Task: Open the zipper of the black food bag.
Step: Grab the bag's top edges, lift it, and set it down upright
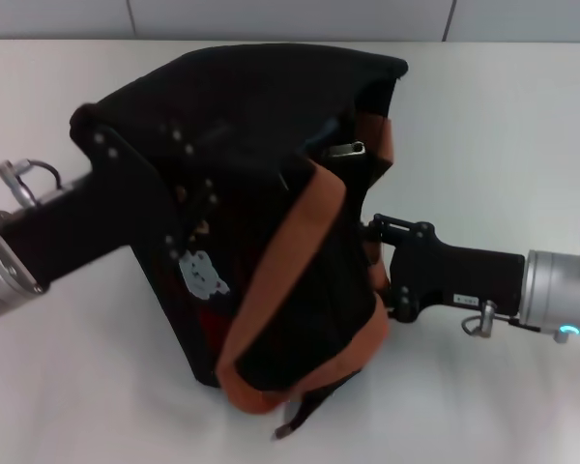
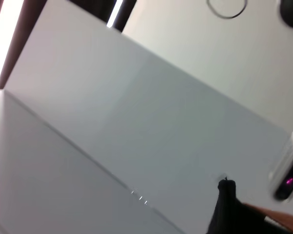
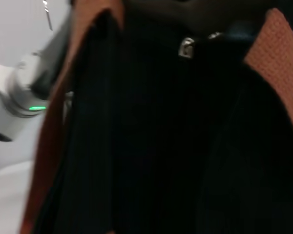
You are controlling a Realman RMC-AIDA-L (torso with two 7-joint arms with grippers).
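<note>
Two grippers, left (image 1: 179,208) and right (image 1: 375,261), flanking black food bag (image 1: 261,155); left jaws nearly closed, right jaws wide open.

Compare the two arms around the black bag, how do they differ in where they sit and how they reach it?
The left arm lies across the bag on the robot's left side, its black housing over the fabric; the right arm comes in level from the robot's right and meets the bag's side near an orange handle. The left arm slants upward toward the bag; the right runs nearly horizontal. Both have black ends on silver tubes, and the right claw's fingers partly show.
</note>
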